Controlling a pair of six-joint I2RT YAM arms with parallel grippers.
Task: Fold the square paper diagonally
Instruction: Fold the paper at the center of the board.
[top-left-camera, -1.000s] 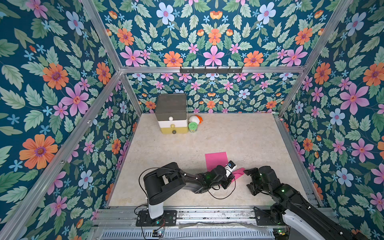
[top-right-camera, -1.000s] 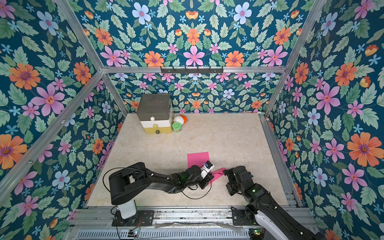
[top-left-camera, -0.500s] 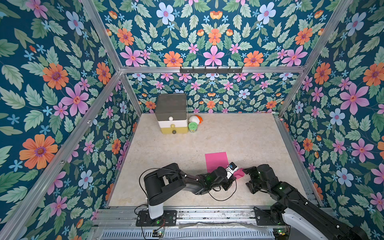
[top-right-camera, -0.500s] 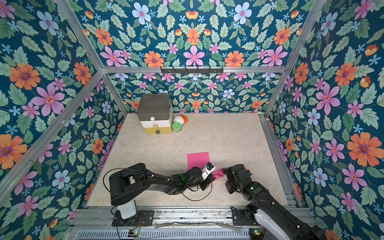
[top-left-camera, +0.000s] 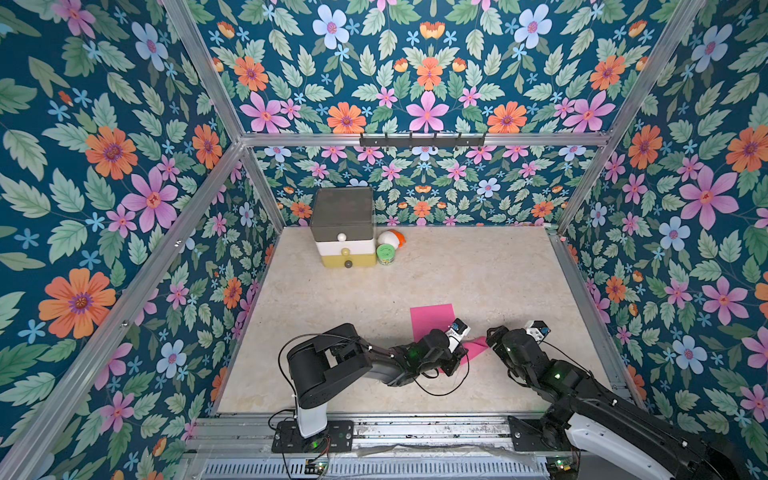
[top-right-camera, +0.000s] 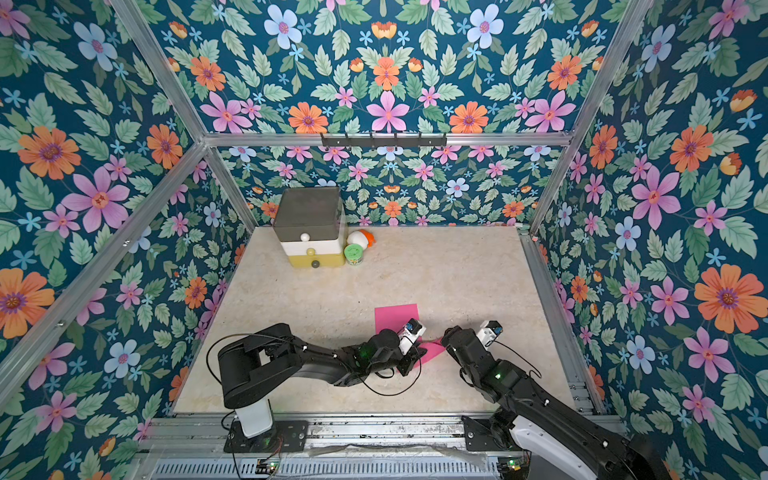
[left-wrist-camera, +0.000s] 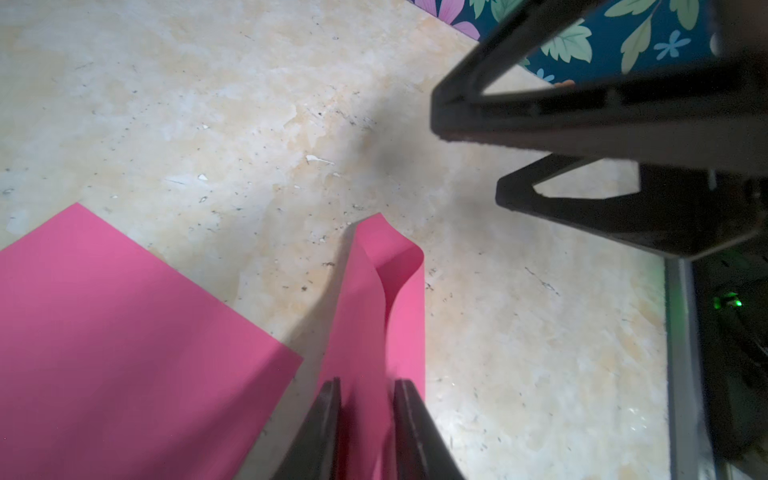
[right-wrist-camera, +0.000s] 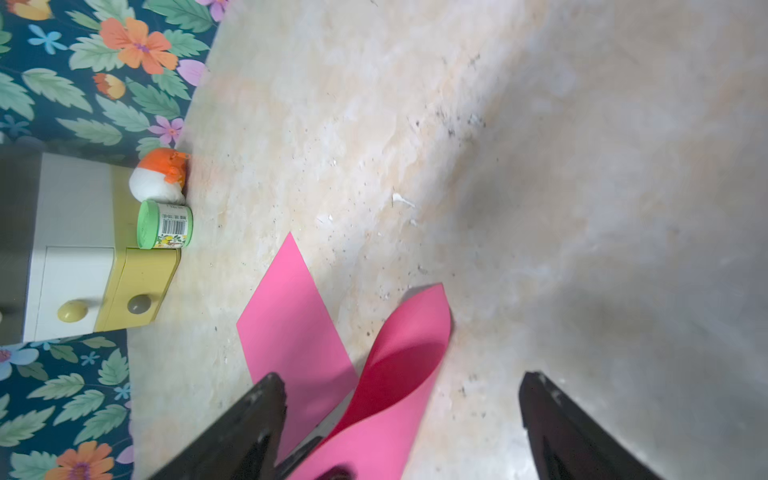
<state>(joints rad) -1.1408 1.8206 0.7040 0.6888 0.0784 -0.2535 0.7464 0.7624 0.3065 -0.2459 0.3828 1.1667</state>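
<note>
The right hand (right-wrist-camera: 403, 376) has slid in closer to the lifted corner (top-left-camera: 478, 345) of the pink paper (top-left-camera: 430, 320). Nothing else seems to have moved.

At the back left of the table (top-left-camera: 478, 270) stands a box of drawers (top-left-camera: 343, 224). A green tub (top-left-camera: 385, 253) sits just beside it, and an orange and white toy (top-left-camera: 390, 238) is behind the tub. They are well apart from the paper and not in the way.

Next comes the left hand (left-wrist-camera: 366, 386). It is pinching one corner of the paper and holding it up off the table, so that part curls over. Another pink sheet lies flat near the front of the table, behind the left hand.

On the right, the right hand has its fingers spread wide and holds nothing. The curled corner is just in front of it.

I think the fold has only begun, because the corner is up but not yet laid down. The next move should carry that corner across to the far corner on the other side, match the tips, and press the crease flat. The right hand could hold the sheet still.

The two hands are very near each other and might bump. The paper is floppy and could slide.
</note>
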